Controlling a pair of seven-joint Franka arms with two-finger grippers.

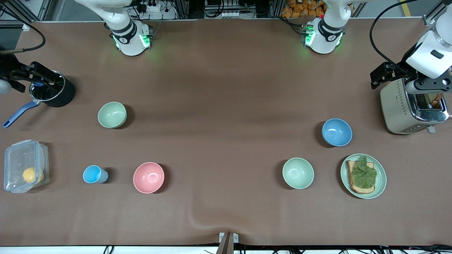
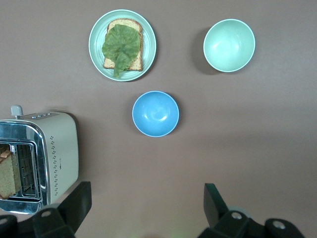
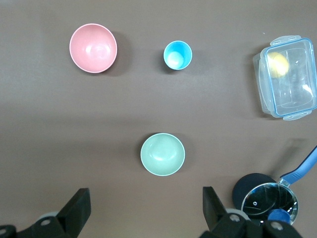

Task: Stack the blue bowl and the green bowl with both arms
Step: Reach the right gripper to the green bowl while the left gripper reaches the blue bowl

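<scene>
Brown cloth covers the worktop [image 1: 226, 88], with a wrinkle at the edge nearest the front camera; the left gripper [image 1: 383, 76] is partly cut off at the frame edge in the front view, over the toaster [image 1: 406, 107] at the left arm's end; the right gripper [image 1: 24, 76] is likewise clipped, over the black pot [image 1: 58, 93] at the right arm's end; the pot's glass lid and blue handle sit partly under the gripper.

Both grippers are spread wide and grasp nothing; each wrist view shows only the two fingertips [image 2: 74, 198], well apart, with bare cloth between them.

The blue bowl [image 1: 337, 132] stands upright and empty toward the left arm's end, near the toaster; just nearer the camera lies a plate [image 1: 379, 183] carrying toast [image 1: 356, 188] under a lettuce leaf [image 1: 364, 173]; a mint bowl [image 1: 298, 173] sits beside the plate, toward the centre.

The green bowl [image 1: 112, 114] stands upright and empty toward the right arm's end, near the pot; nearer the camera sit a pink bowl [image 1: 148, 177], a small blue cup [image 1: 93, 174] and a clear lidded box [image 1: 24, 165] holding a yellow item that is hard to identify through the plastic.

The two task bowls are well apart, unstacked; the toaster slot holds bread, only partly visible.
</scene>
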